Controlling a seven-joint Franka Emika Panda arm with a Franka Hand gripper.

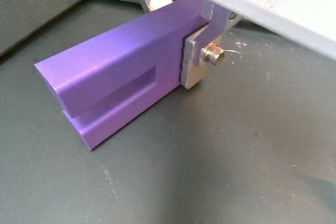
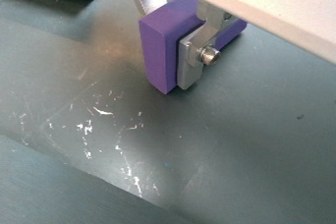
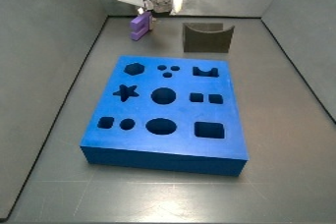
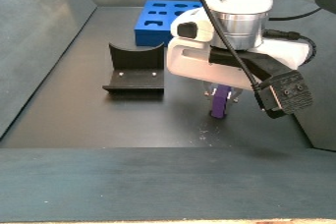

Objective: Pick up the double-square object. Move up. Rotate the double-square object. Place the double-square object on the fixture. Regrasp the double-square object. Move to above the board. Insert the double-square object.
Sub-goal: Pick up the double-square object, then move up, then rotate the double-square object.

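The double-square object (image 1: pixel 112 76) is a light-purple block with a long recess in its side. It is clamped between the silver fingers (image 1: pixel 197 59) of my gripper (image 1: pixel 182 33) in both wrist views, its blunt end (image 2: pixel 164 51) toward the grey floor. In a side view the block (image 3: pixel 140 27) rests on the floor in the gripper's grasp, left of the dark fixture (image 3: pixel 206 37) and beyond the blue board (image 3: pixel 164 108). In a side view the block (image 4: pixel 221 101) stands nearly upright under the gripper (image 4: pixel 223 88), its lower end on the floor, right of the fixture (image 4: pixel 133 73).
Grey walls enclose the work area on its sides (image 3: pixel 66 61). The board (image 4: pixel 163 20) lies behind the arm in a side view. The floor shows white scratches (image 2: pixel 98 125) near the block.
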